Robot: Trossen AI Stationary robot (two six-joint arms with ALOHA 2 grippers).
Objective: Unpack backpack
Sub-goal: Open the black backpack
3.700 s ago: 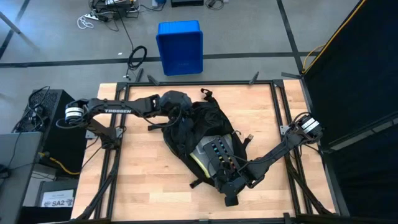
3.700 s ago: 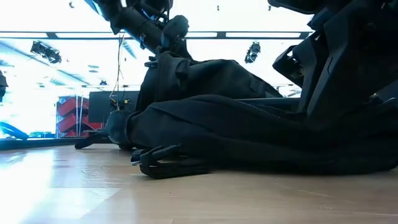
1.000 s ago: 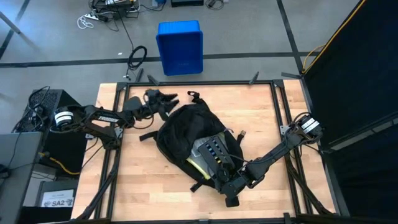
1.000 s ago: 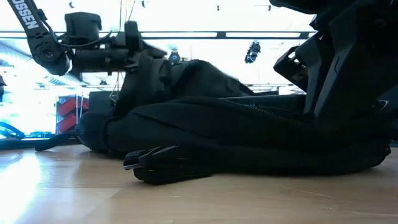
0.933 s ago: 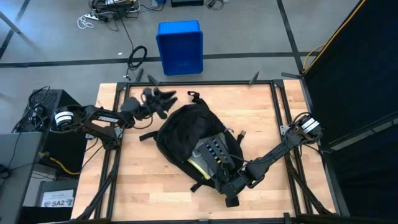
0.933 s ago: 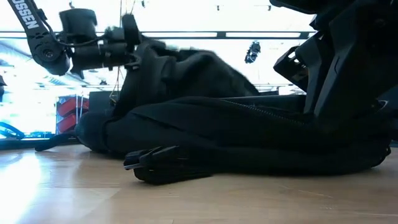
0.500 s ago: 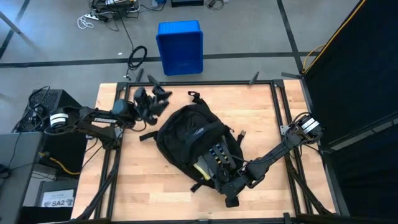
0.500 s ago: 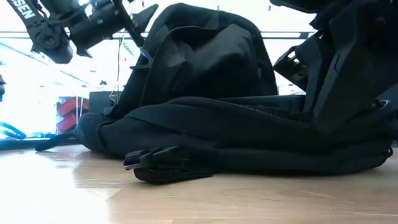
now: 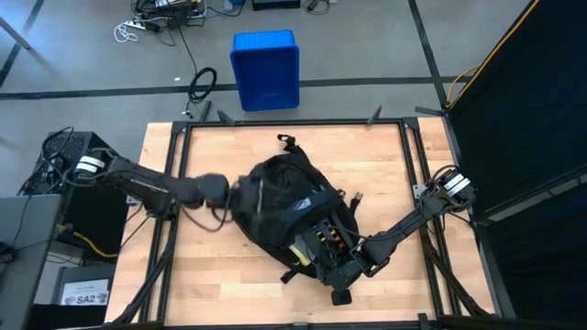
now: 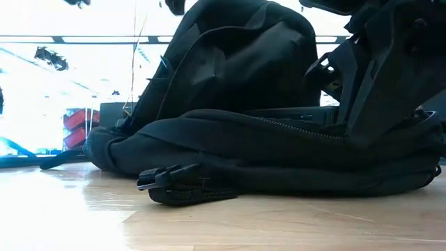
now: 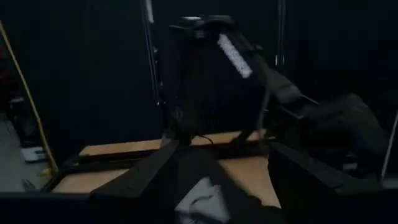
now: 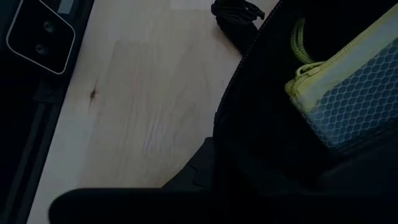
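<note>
The black backpack (image 9: 280, 197) lies mid-table, its far part humped up (image 10: 230, 84). Its near end gapes and shows a yellow mesh pouch (image 12: 336, 93) inside. My left gripper (image 9: 249, 197) reaches in level from the table's left, over the backpack's left side. Its fingers stand partly open, with black fabric and the pale logo (image 11: 198, 202) below and between them (image 11: 224, 152). My right gripper (image 9: 341, 272) sits at the backpack's near end, slanting down, shut on its fabric. My left gripper hovers at the backpack's upper left side; whether its fingers touch the fabric I cannot tell. My right gripper is shut on the black fabric beside the zip opening (image 12: 217, 134) at the backpack's near end, coming from the table's right and slanting down. The gripper itself hides the contact. That end rests low on the table.
A strap buckle (image 10: 181, 183) lies on the wood in front of the backpack. A blue bin (image 9: 265, 69) stands on the floor beyond the far edge. Metal rails (image 9: 179, 156) frame the table, and a black curtain (image 9: 523, 110) hangs at the right.
My left gripper has swung from the table's far left corner toward the backpack, rising and rolling, its fingers opening partway. The backpack's far part has humped up, and its logo panel now covers more of the opening. My right gripper has kept still.
</note>
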